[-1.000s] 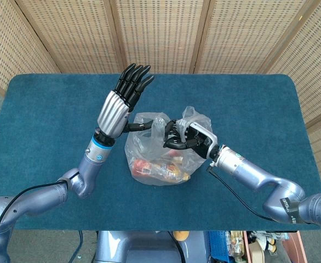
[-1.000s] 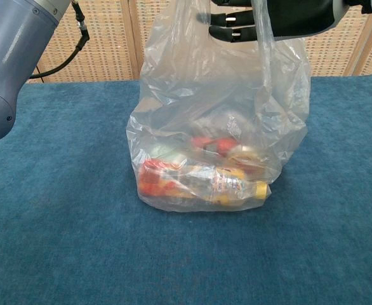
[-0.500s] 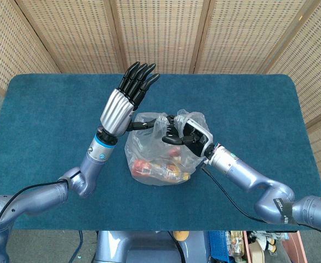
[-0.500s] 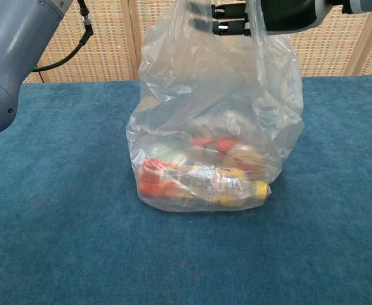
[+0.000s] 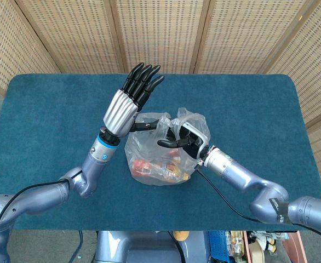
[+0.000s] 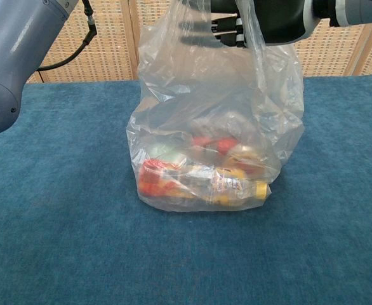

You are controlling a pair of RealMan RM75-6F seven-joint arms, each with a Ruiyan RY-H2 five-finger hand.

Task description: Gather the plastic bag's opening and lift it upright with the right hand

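Observation:
A clear plastic bag (image 5: 155,159) (image 6: 218,114) stands upright on the blue table, with red and yellow packets in its bottom. My right hand (image 5: 183,139) (image 6: 262,16) grips the bag's gathered opening from the right, with one handle loop draped over it. My left hand (image 5: 129,101) stands raised just left of the bag, fingers straight and pointing up; its thumb reaches toward the bag's top edge. In the chest view the left arm (image 6: 14,51) shows only its forearm.
The blue table top (image 5: 51,120) stretches wide on both sides of the bag. Wicker screens (image 5: 160,33) stand behind the far edge. A black cable (image 5: 226,197) trails along my right arm.
My right hand has shifted left over the bag's top, drawing the opening together. My left hand has edged slightly to the right, still flat.

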